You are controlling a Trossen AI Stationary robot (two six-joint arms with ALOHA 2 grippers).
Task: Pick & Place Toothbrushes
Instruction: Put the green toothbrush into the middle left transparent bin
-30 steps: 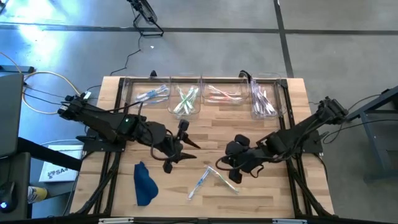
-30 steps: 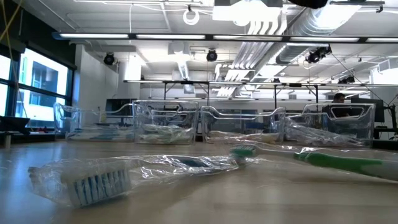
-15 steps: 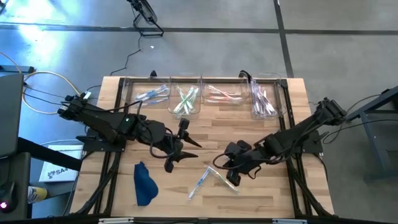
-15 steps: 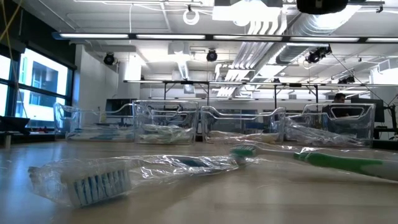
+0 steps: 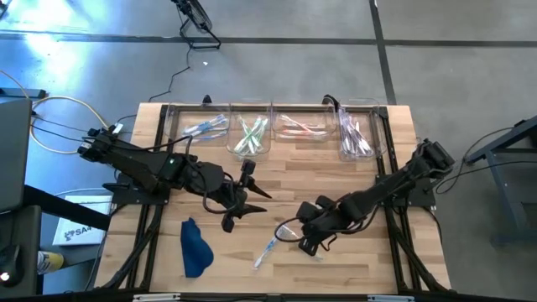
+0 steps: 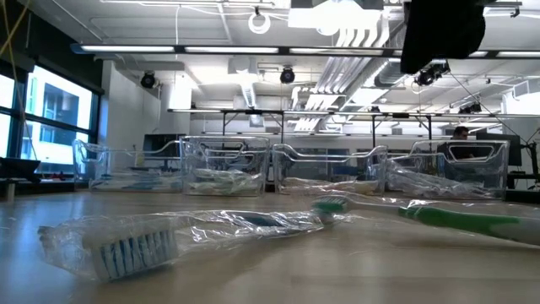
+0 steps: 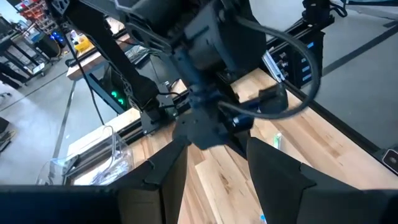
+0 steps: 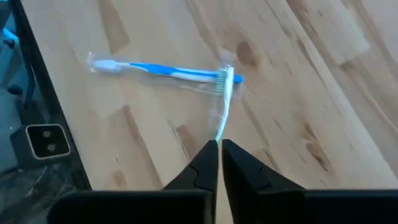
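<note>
Fingers of right gripper [image 8: 219,144] nearly closed, coming down above green toothbrush [image 8: 224,102] near table's front edge. Needing firm hold before lifting straight off blue toothbrush [image 8: 163,70]. Left gripper [image 5: 237,198] waiting, partly open.

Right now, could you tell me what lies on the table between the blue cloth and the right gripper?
In the high view, one wrapped blue toothbrush lies between the blue cloth and the right gripper; otherwise bare wood.

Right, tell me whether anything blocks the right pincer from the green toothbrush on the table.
Nothing visible does. The right pincer, shut, sits just above the green toothbrush. The blue toothbrush lies across its far end.
</note>
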